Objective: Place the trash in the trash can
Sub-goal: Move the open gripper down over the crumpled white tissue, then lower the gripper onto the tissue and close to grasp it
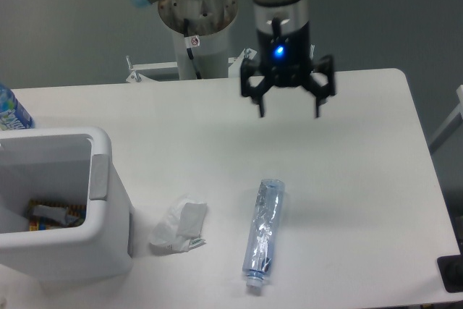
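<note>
A flattened clear bluish plastic bottle lies lengthwise on the white table, its cap toward the front edge. A crumpled white wad lies to its left, close to the trash can. The trash can is a white rectangular bin at the front left, with some coloured bits inside. My gripper hangs above the table's back middle, fingers spread wide open and empty, well behind the bottle.
A blue-labelled bottle stands at the far left edge behind the bin. The arm's base column rises behind the table. A dark object sits at the front right corner.
</note>
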Action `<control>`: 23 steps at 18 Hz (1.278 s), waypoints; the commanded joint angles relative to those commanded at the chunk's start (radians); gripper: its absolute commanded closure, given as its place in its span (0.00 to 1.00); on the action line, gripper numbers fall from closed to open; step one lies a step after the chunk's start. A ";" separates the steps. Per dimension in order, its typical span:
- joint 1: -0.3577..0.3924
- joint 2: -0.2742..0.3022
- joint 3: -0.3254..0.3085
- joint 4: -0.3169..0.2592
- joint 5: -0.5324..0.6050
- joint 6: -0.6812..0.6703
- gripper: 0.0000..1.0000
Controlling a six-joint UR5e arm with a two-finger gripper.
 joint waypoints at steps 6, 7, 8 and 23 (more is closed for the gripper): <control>-0.083 -0.141 0.000 0.003 0.009 0.140 0.00; -0.089 -0.162 -0.002 0.005 0.011 0.187 0.00; -0.094 -0.176 -0.003 0.017 0.009 0.207 0.00; -0.255 -0.371 -0.011 0.222 0.044 0.210 0.00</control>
